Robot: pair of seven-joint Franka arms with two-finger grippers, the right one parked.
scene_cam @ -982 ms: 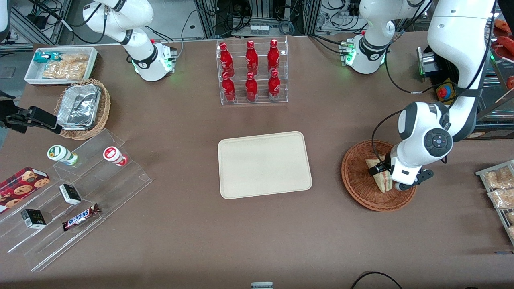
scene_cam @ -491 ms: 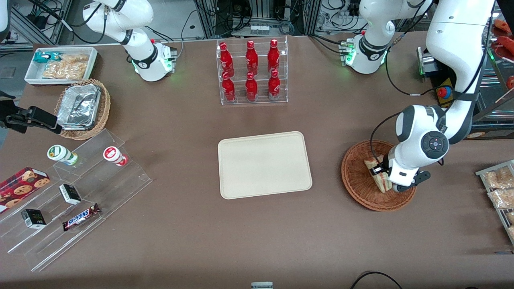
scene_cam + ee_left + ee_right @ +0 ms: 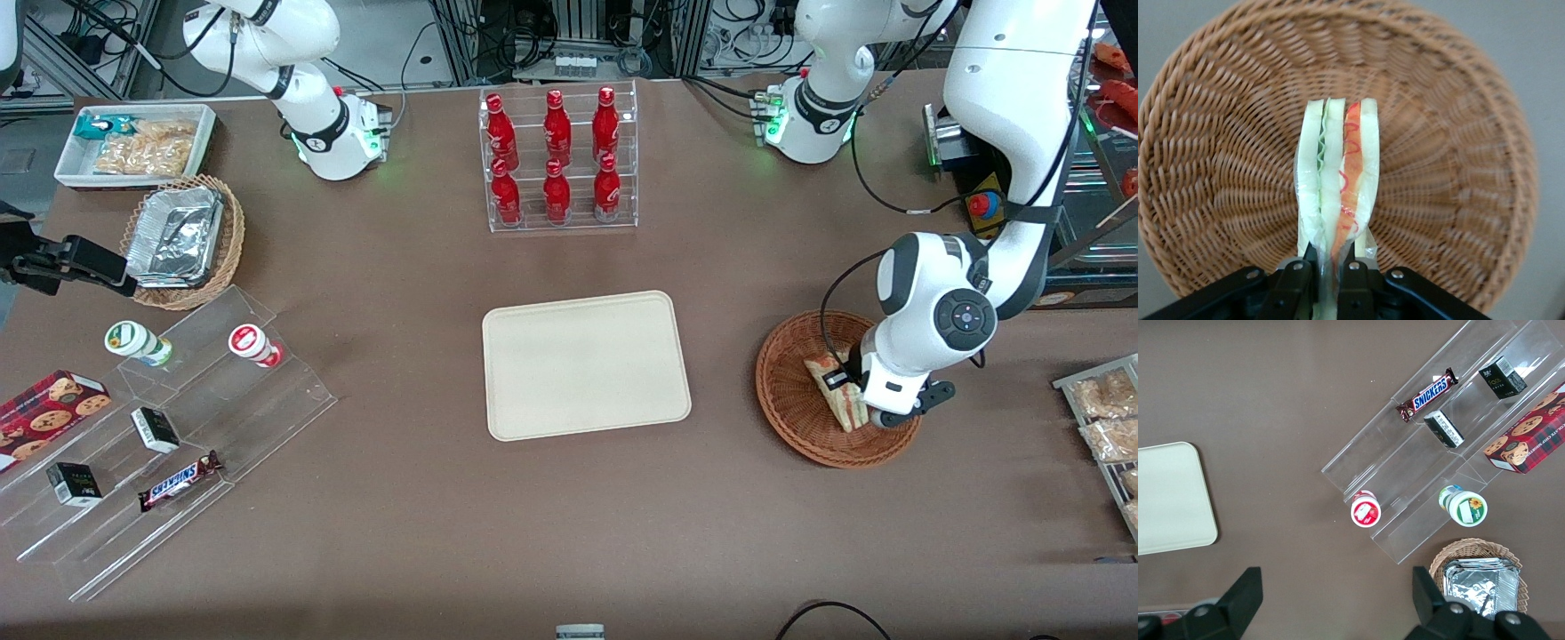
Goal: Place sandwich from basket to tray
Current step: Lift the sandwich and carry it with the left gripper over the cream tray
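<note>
Claw [image 3: 1328, 267] is pinched narrow on one end of the sandwich [image 3: 1337, 193], w/ the rest of the wedge jutting out past its tips, just above the basket [image 3: 1458, 173] floor. Tray [image 3: 587, 364] sits well apart, toward the parked arm. Risk: thin grip on soft bread; wedge could sag, twist or slip out in transit.

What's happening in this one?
The left arm's gripper is down in the reddish-brown wicker basket, its fingers shut on one end of the sandwich. The sandwich is over the basket's floor; whether it touches it cannot be told. The cream tray, nearer the middle of the table, has nothing on it, so the transfer is not yet done.
</note>
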